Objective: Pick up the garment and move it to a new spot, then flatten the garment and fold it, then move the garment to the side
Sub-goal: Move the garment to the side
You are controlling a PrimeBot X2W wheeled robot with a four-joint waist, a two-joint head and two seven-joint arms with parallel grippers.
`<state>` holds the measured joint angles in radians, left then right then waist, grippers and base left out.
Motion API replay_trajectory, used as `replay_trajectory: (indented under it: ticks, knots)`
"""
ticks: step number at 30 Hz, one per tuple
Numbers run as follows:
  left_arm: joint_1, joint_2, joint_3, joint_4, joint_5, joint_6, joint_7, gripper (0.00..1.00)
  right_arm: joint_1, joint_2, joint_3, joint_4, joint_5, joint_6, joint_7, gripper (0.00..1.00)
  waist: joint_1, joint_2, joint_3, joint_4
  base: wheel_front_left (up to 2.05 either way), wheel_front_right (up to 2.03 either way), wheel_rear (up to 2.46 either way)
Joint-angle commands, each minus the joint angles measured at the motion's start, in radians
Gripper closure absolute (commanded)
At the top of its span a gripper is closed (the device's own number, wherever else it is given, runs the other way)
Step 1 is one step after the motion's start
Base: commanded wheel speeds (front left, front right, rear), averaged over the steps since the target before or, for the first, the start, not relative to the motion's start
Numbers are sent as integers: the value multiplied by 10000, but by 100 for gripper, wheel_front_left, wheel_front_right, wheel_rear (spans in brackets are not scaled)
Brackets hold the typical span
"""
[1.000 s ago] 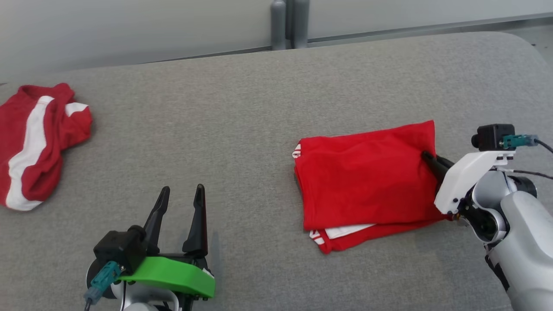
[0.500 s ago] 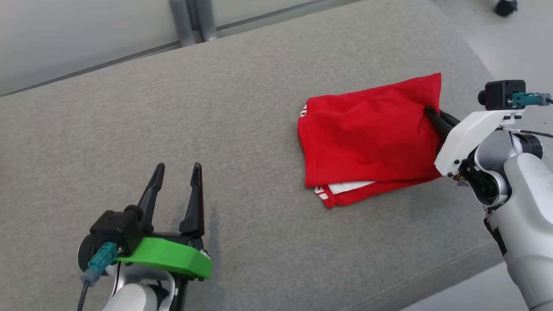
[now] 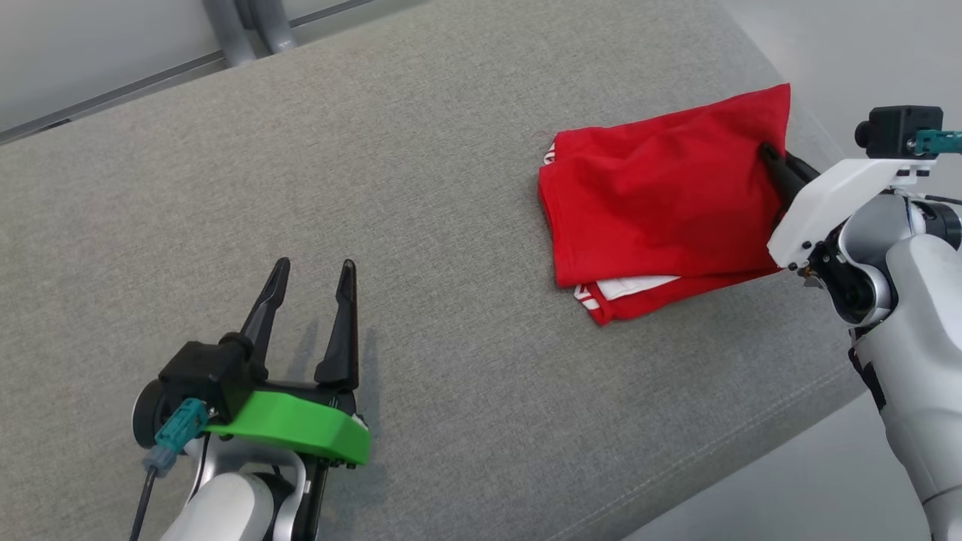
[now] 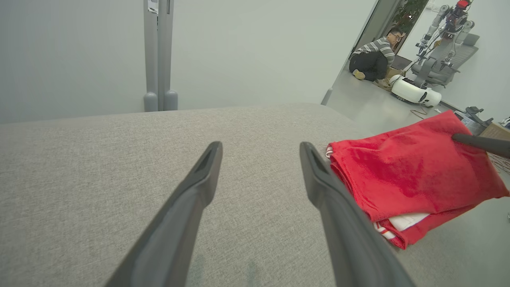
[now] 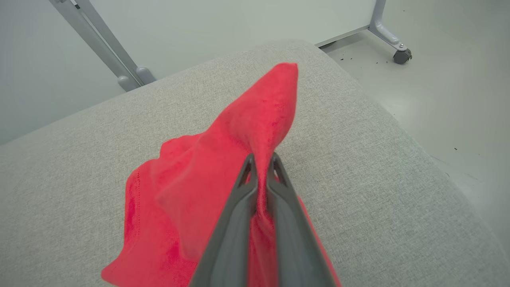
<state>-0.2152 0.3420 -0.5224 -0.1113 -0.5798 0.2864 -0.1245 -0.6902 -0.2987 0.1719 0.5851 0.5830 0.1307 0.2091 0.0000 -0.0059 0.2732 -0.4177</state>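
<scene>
**Right hand pinched on the garment, left hand wide and idle**

My right arm came in from the right side of the head view, wrist bent, so that the fingers pointed up and to the left. My right gripper was clamped tight on the garment at its right edge, near the far corner. The garment lay folded on the grey cushion, close to the cushion's right end. One red layer sat over another, and a white strip showed at the near edge. My left arm sat low at the lower left with its green cowl up. My left gripper was spread wide and held nothing. Its fingers pointed away from me over bare cushion, well apart from the garment.

My right wrist view made the pinch plain. The two fingers met with a fold of red cloth squeezed between them, and the cloth rose in a peak beyond the tips. That view also took in the floor past the cushion's rounded end, where a caster carried a grey frame leg.

My left wrist view showed the garment to the right of my open fingers, its stacked edges turned toward me. One dark finger of my right hand reached onto the garment from the right. Through a doorway beyond, a person sat on the floor beside a white machine, with another robot behind.
</scene>
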Motion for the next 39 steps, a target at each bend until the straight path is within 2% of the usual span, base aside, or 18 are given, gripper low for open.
replay_trajectory:
  ticks: [1, 8, 11, 22, 23, 24, 25, 26, 33, 39]
  knots:
    - [-5, 152, 84, -56, 16, 76, -28, 0, -224, -101, -6, 137, -198, 1, -141, 100, 0, 59, 81, 313, 0, 0, 0]
    - [-19, 363, 231, -363, 77, 229, 75, 0, -1061, -461, -694, 1679, -1053, 1, -897, 100, 0, 59, 396, 989, 0, 0, 0]
    - [-215, 492, 245, -573, 173, 318, 208, 0, -1577, -857, -1215, 2734, -1690, 1, -1519, 100, 0, 59, 701, 1404, 0, 0, 0]
    - [-379, 832, 315, -1048, 420, 527, 540, 0, -2484, -1526, -1701, 4617, -3039, 1, -2716, 100, 0, 59, 1368, 2113, 0, 0, 0]
    - [-395, 854, 319, -1086, 427, 554, 579, 0, -2572, -1581, -1740, 4761, -3176, -1, -2856, 87, 0, 59, 1418, 2150, 0, 0, 0]
    - [-398, 890, 327, -1125, 436, 577, 599, 0, -2655, -1614, -1807, 4928, -3315, -1, -3008, 67, 0, 59, 1453, 2173, 0, 0, 0]
    - [-399, 919, 335, -1168, 452, 580, 595, 0, -2710, -1641, -1882, 5112, -3435, 1, -3127, 42, 0, 59, 1481, 2192, 0, 0, 0]
    - [-397, 935, 337, -1201, 463, 596, 595, 0, -2765, -1692, -1971, 5283, -3620, 1, -3289, 0, 0, 59, 1503, 2206, 0, 0, 0]
    - [-416, 952, 370, -1199, 431, 659, 632, 0, -3128, -1475, -2362, 6117, -4487, -1, -4118, 0, 0, 59, 1514, 2187, 0, 0, 0]
    - [-404, 848, 361, -1022, 310, 554, 418, 0, -3182, -1042, -2109, 6171, -4759, -1, -4488, 0, 0, 59, 1200, 2103, 0, 0, 0]
